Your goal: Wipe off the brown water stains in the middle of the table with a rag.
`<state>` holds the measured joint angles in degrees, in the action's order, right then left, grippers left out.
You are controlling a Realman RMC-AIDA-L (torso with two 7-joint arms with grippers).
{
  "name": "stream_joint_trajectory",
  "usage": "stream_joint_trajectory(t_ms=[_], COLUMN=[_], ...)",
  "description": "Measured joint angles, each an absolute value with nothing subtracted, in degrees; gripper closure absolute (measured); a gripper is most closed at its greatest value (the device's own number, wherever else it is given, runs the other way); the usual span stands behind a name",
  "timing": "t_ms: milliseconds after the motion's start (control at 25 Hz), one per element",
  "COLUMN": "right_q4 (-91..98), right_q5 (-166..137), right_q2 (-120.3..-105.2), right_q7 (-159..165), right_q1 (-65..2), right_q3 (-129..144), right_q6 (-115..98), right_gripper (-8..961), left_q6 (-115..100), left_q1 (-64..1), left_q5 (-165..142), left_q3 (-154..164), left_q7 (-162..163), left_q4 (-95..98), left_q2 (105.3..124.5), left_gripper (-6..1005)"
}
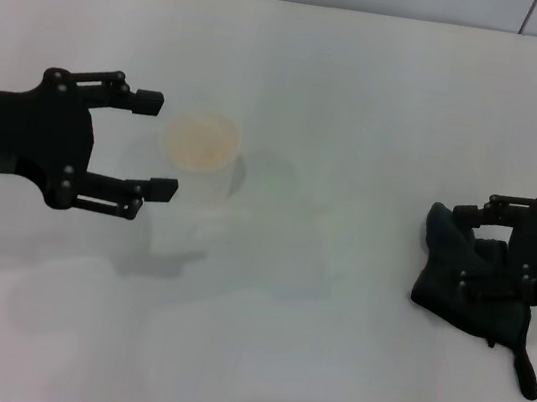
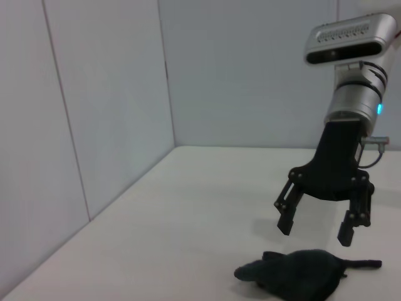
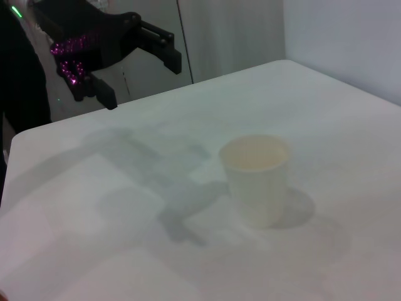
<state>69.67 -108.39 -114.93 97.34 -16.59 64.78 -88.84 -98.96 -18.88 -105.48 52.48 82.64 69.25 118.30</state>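
**Both arms hovering, cloth lying loose on the bench**

While the left gripper [image 1: 156, 144] is hanging over the white bench [image 1: 367, 84] on the robot's left, its jaws are standing wide apart just beside a white paper cup [image 1: 200, 166], not touching it. The cup is standing upright near the middle of the bench, its round mouth tinted pale beige. No brown blotch is showing on the bench surface itself; the only brownish tint is sitting inside the cup.

The dark cloth [image 1: 469, 282] is lying bunched on the robot's right side of the bench, well apart from the cup, with a narrow tail [image 1: 524, 369] trailing toward the near edge. The right gripper [image 2: 318, 227] is hovering directly above the cloth; seen from the left wrist, its jaws are spread apart and hanging clear of the fabric [image 2: 301, 274], gripping nothing. From the head camera it is overlapping the cloth only because it is being seen from above.
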Motion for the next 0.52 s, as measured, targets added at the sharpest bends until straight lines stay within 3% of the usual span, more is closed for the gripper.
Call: stream_joint_trajectory(t_ms=[520], right_q4=[68.82], right_q5=[-108.52], right_q2=[-114.87], right_q7=[97.48], right_q1=[-17.13], right_q3=[64.73], right_q6=[-88.35], right_gripper=[140], left_q6=[-100.33], left_q1=[-18.88], left_q5=[-106.00], left_q3=[53.21], left_q7=[82.61], left_q4=[68.87], left_q2=[118.71], left_gripper=[109])
